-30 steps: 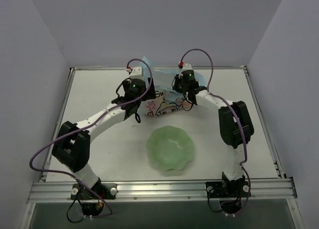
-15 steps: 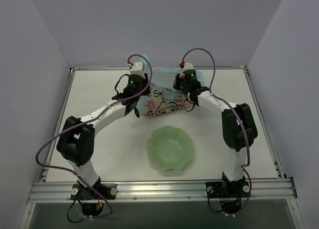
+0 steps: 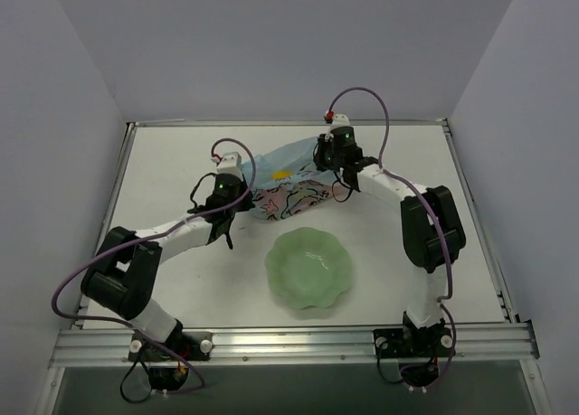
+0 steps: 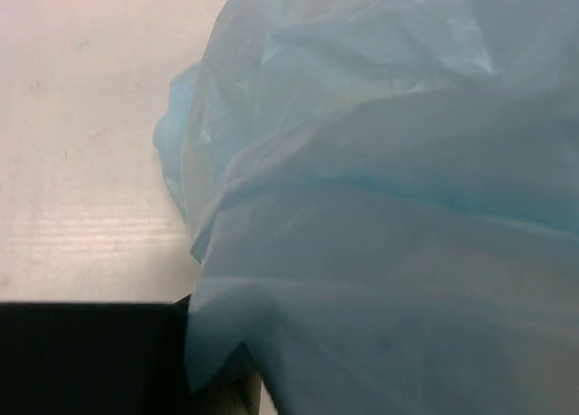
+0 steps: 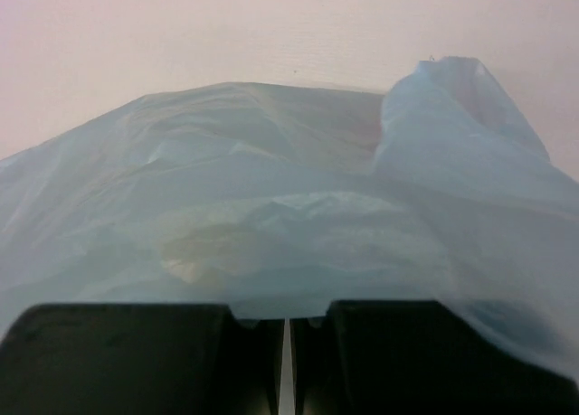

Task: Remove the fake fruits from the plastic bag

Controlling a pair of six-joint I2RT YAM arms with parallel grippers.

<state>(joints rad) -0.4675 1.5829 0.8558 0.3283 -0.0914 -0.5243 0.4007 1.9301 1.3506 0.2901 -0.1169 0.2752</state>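
Note:
The light-blue plastic bag (image 3: 288, 191) with its cartoon-printed panel lies stretched across the back of the table between my two grippers. My left gripper (image 3: 239, 194) is shut on the bag's left end. In the left wrist view the blue film (image 4: 389, 207) fills the right part of the picture and drapes over one dark finger (image 4: 90, 356). My right gripper (image 3: 331, 165) is shut on the bag's right end, its jaws pressed together (image 5: 285, 326) under the film (image 5: 298, 171). A yellow-orange fake fruit (image 3: 282, 174) shows on the bag's upper side, and a pale yellowish shape (image 5: 194, 252) shows through the film.
A pale green scalloped bowl (image 3: 308, 268) stands in front of the bag, near the table's middle. The raised table rim (image 3: 289, 123) runs along the back. Walls close in on the left, back and right.
My left gripper has shut on the bag and pulled it left and toward the near side. The bag went from bunched up to stretched out. The right gripper has barely moved.

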